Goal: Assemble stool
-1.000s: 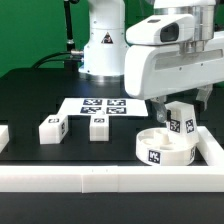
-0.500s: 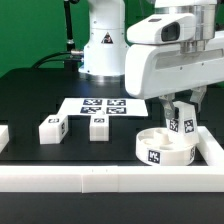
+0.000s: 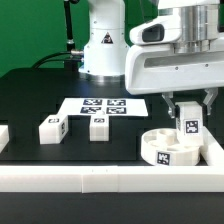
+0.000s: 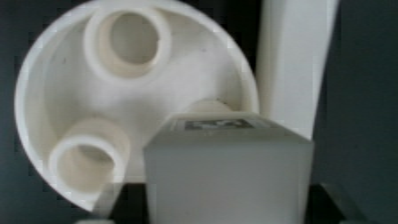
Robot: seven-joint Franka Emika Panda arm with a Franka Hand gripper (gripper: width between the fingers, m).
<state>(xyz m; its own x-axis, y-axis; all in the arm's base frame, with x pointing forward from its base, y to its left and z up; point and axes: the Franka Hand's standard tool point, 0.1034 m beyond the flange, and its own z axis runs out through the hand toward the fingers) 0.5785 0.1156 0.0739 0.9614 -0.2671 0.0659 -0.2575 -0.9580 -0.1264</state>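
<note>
The round white seat (image 3: 168, 148) lies on the black table at the exterior view's right, against the border rail, with hollow sockets showing on its upper face. My gripper (image 3: 188, 117) is shut on a white block leg (image 3: 189, 126) with a tag on it and holds it upright in the seat's right part. In the wrist view the leg (image 4: 228, 165) fills the foreground over the seat (image 4: 107, 100), whose two oval sockets show. Two more tagged legs (image 3: 52, 128) (image 3: 98, 126) lie on the table at the left.
The marker board (image 3: 103, 106) lies flat behind the loose legs. White border rails run along the front (image 3: 100, 176) and the right (image 3: 214, 150). The robot's base (image 3: 100, 45) stands at the back.
My gripper has closed on the leg standing in the seat's right part and turned it. The seat has shifted a little to the right; the loose legs have not moved.
</note>
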